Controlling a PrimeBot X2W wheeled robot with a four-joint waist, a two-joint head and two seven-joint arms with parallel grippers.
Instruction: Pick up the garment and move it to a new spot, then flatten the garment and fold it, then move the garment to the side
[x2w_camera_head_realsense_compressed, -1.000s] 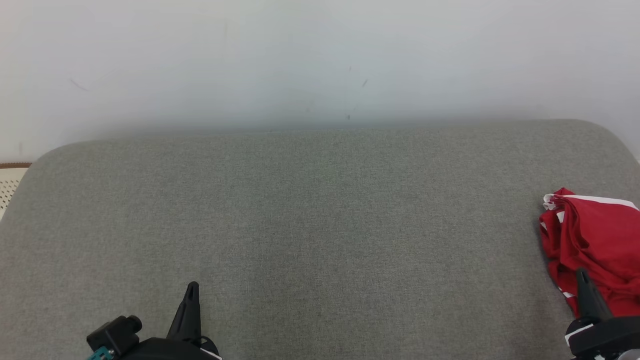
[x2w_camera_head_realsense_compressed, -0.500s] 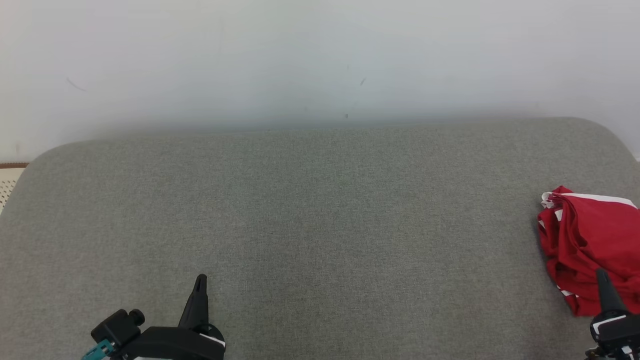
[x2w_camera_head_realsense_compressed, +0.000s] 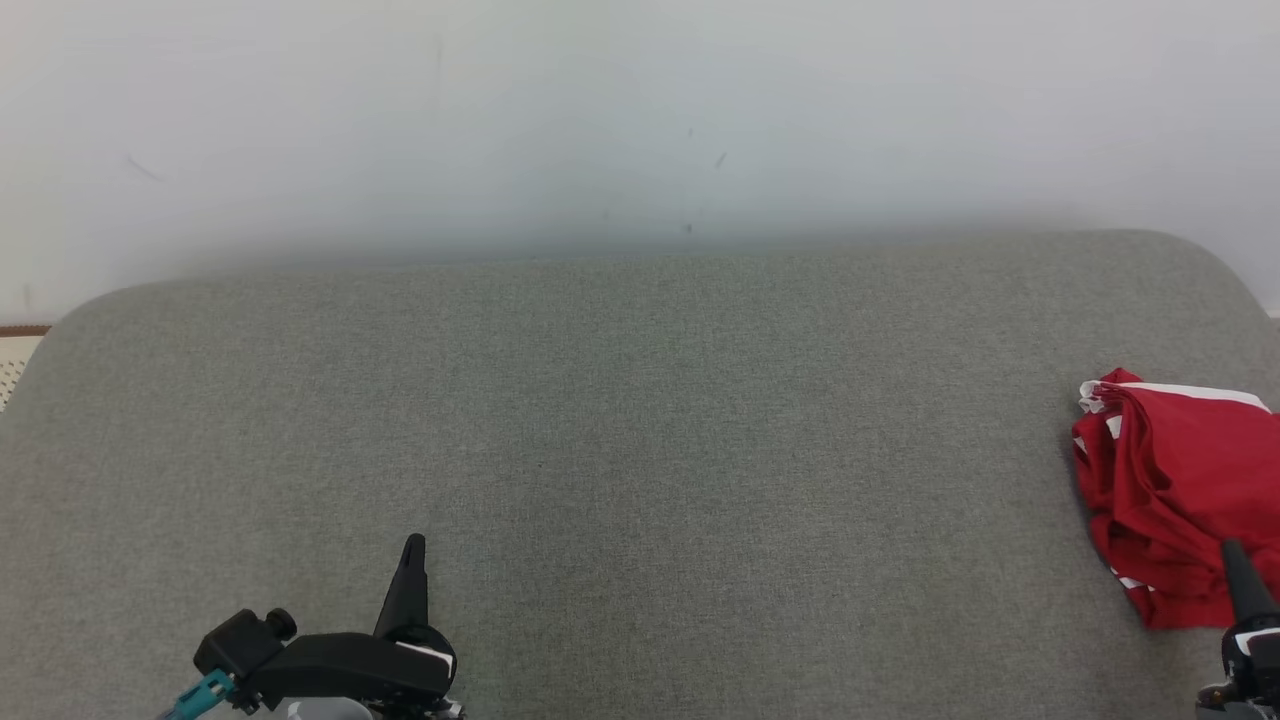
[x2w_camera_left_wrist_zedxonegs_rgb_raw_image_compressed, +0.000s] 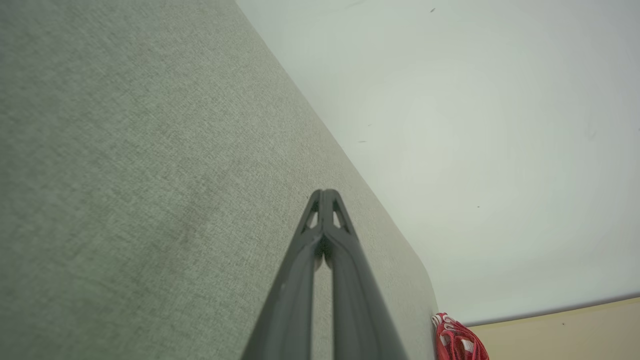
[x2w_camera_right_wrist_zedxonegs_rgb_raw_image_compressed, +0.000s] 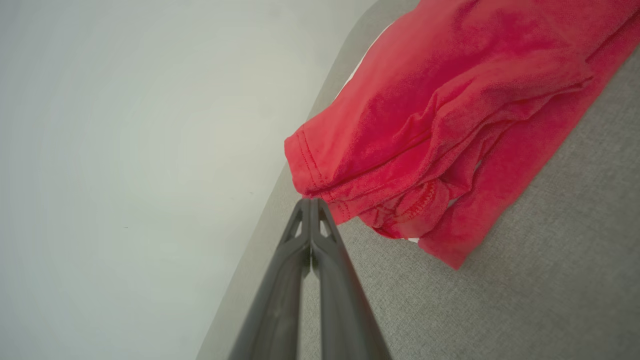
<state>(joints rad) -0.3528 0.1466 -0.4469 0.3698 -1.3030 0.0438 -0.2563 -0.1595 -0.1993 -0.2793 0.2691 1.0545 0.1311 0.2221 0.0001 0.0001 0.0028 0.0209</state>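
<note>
The right gripper (x2w_camera_head_realsense_compressed: 1233, 550), fingers closed and empty like those of the left gripper (x2w_camera_head_realsense_compressed: 413, 545), has drawn back from the red garment (x2w_camera_head_realsense_compressed: 1180, 490), which lies bunched at the right end of the grey cushion (x2w_camera_head_realsense_compressed: 640, 420), so the placing seems done.

The garment (x2w_camera_head_realsense_compressed: 1170, 500), at three o'clock in the head view, is soft red knit cloth, matt, with stitched hems. The cushion (x2w_camera_head_realsense_compressed: 640, 450) beneath is coarse grey woven fabric. The wall (x2w_camera_head_realsense_compressed: 640, 100) at twelve looks smooth and matt. The left gripper (x2w_camera_head_realsense_compressed: 412, 550) and right gripper (x2w_camera_head_realsense_compressed: 1233, 555) look like dark matt plastic.
</note>
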